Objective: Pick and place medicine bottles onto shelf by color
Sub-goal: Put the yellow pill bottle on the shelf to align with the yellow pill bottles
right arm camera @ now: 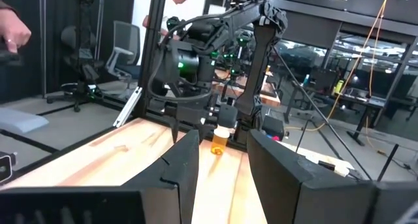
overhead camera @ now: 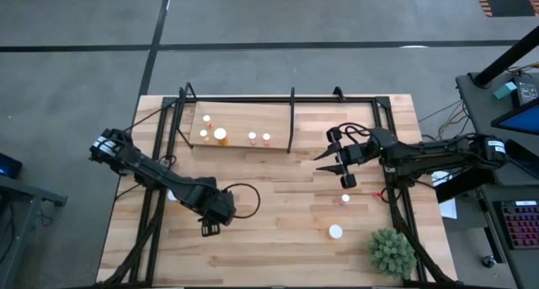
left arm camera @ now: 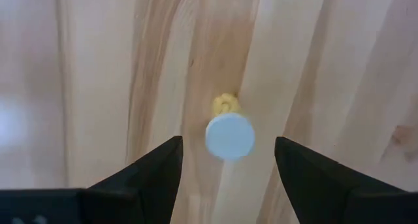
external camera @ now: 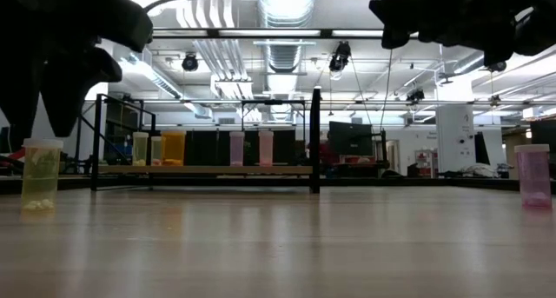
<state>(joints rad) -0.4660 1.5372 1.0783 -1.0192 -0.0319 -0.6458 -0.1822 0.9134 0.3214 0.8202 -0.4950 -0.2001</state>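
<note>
Now high view: left gripper (overhead camera: pixel 207 227) hangs lower left, fingers wide, grasping nothing; shelf (overhead camera: pixel 240 125) upper middle with five bottles | low view: yellow bottle (external camera: pixel 41 175) stands far left | left wrist view: white cap (left arm camera: pixel 228 136) sits between fingers; might tip if bumped | right wrist view: right gripper (right arm camera: pixel 221 160) spread, empty.

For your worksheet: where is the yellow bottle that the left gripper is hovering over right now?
In the left wrist view the yellow bottle stands on the bare tabletop directly beneath the open left gripper, on the table's left-front area, well clear of the shelf.
</note>
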